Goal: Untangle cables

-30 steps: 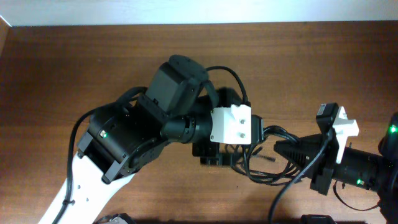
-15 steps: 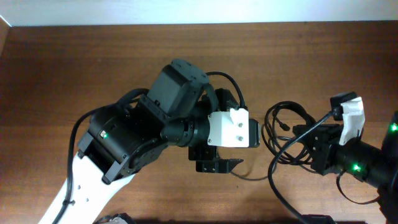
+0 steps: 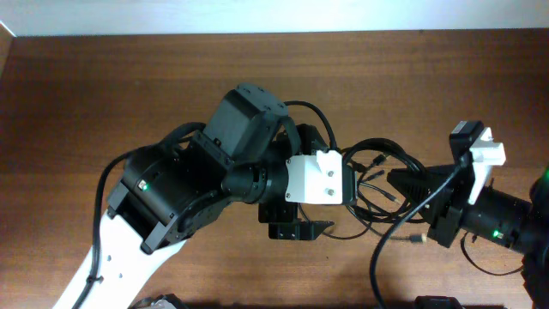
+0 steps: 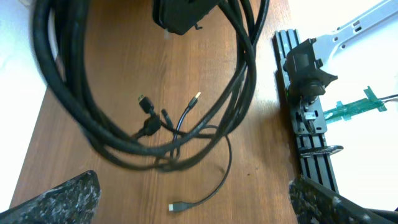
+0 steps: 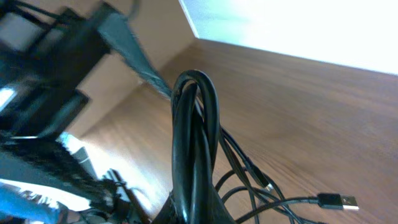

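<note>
The cables (image 3: pixel 377 184) are several thin black cords in loose loops right of table centre. My right gripper (image 3: pixel 410 187) is shut on the bundle and holds it off the table; in the right wrist view the cords (image 5: pixel 194 143) rise straight out of its jaws (image 5: pixel 200 214). My left gripper (image 3: pixel 302 230) is open and empty, just left of the loops. In the left wrist view the loops (image 4: pixel 149 140) hang ahead of the wide-open fingers (image 4: pixel 193 202). One plug end (image 4: pixel 176 206) hangs above the wood, and two more plug ends (image 4: pixel 194 99) dangle.
The wooden table (image 3: pixel 103 94) has a pale wall along its far edge. A black rail with a clamp (image 4: pixel 308 112) runs along the table edge on the right of the left wrist view. The bulky left arm (image 3: pixel 197 180) covers the table's middle.
The right gripper pulled the cable bundle right and away from the left gripper, then came back left a little; the loops now spread toward the left gripper. The left arm barely moved.
</note>
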